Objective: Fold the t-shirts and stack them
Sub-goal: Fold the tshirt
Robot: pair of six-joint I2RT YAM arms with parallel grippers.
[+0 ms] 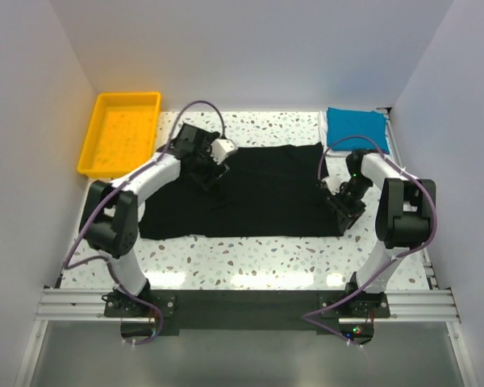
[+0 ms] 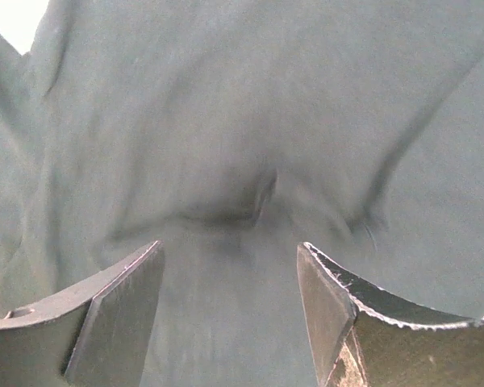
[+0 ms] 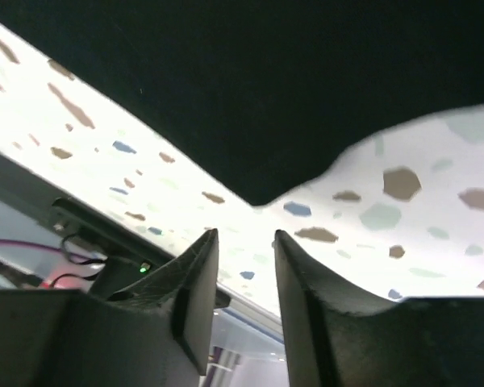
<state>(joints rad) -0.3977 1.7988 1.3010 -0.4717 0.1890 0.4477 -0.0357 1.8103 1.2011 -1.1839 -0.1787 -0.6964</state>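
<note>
A black t-shirt (image 1: 258, 193) lies spread flat across the middle of the table. A folded blue t-shirt (image 1: 355, 125) lies at the back right. My left gripper (image 1: 214, 184) is open just above the shirt's left part. In the left wrist view the gripper (image 2: 230, 258) has its jaws wide apart over wrinkled dark fabric (image 2: 250, 121), holding nothing. My right gripper (image 1: 344, 212) is at the shirt's front right corner. In the right wrist view the gripper (image 3: 246, 238) has its jaws a little apart and empty, with the shirt's corner (image 3: 258, 189) just beyond the tips.
A yellow tray (image 1: 95, 137) stands at the back left. The speckled table (image 1: 250, 258) shows along the front of the shirt. White walls close in both sides and the back. The table's right edge runs close to my right arm.
</note>
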